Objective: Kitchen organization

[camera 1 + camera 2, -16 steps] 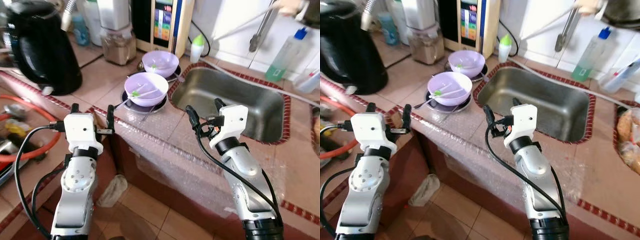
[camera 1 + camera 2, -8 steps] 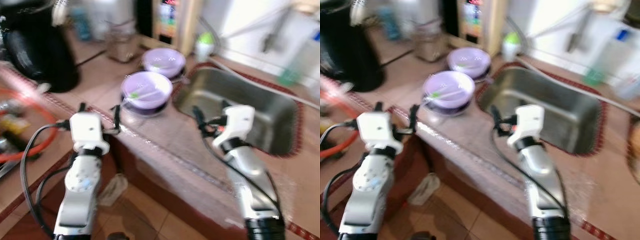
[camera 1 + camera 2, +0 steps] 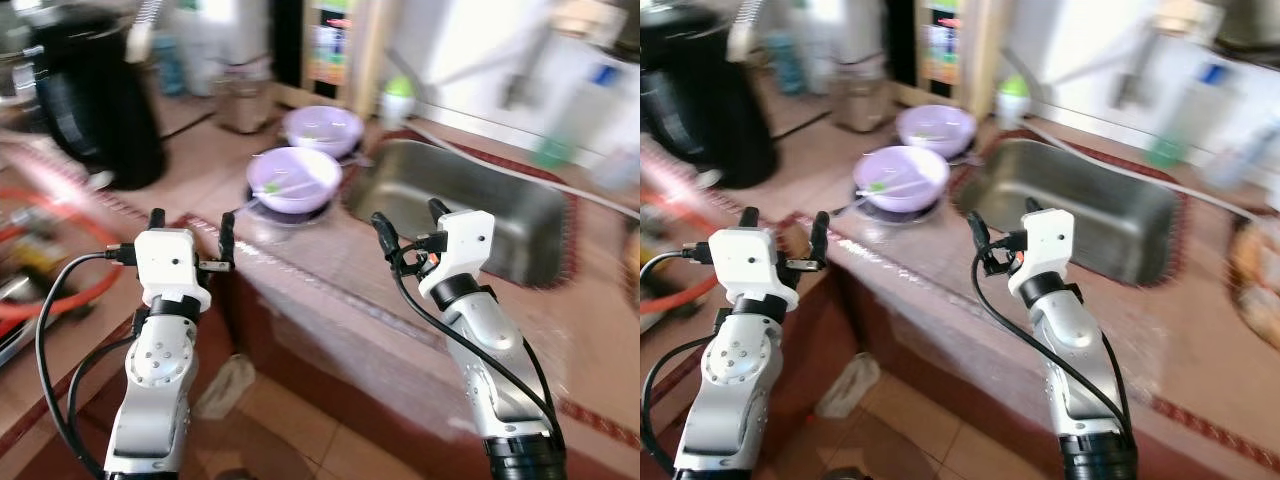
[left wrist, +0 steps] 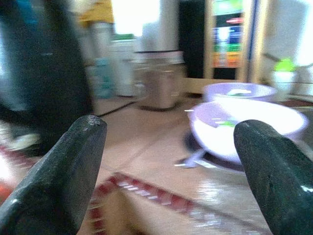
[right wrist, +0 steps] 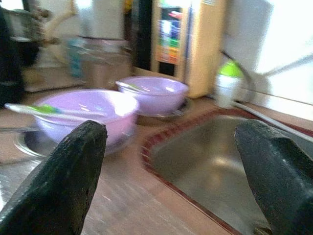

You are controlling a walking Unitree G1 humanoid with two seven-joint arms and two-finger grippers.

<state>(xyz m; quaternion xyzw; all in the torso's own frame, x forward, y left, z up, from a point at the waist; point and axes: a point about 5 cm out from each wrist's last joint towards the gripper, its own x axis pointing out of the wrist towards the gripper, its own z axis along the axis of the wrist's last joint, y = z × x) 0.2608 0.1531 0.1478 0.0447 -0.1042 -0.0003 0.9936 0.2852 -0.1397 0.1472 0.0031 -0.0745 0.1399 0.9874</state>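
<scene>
Standing on the tiled counter (image 3: 330,270) just left of the steel sink (image 3: 470,205), two lilac bowls make up the items to be organised. The nearer bowl (image 3: 293,178) rests on a dark plate and holds a white utensil with a green tip laid across its inside. The farther bowl (image 3: 323,124) sits directly behind it, close to the sink's back corner, with a small green-and-white item inside; detail is blurred. A small white bottle with a green cap (image 3: 398,100) stands beyond the bowls against the wall.

Left gripper (image 3: 189,235): raised at the counter's front edge, fingers spread wide, holding nothing and touching nothing. In the left wrist view, the nearer bowl appears partly behind the right fingertip, well ahead of it.

Right gripper (image 3: 408,226): raised over the counter beside the sink's front-left corner, fingers likewise spread wide and empty. In the right wrist view, the farther bowl and the sink rim lie ahead, between its fingertips (image 5: 73,166), and the nearer bowl mostly behind and left of the left one, with no contact.

A large black appliance (image 3: 95,100) stands at far left.
</scene>
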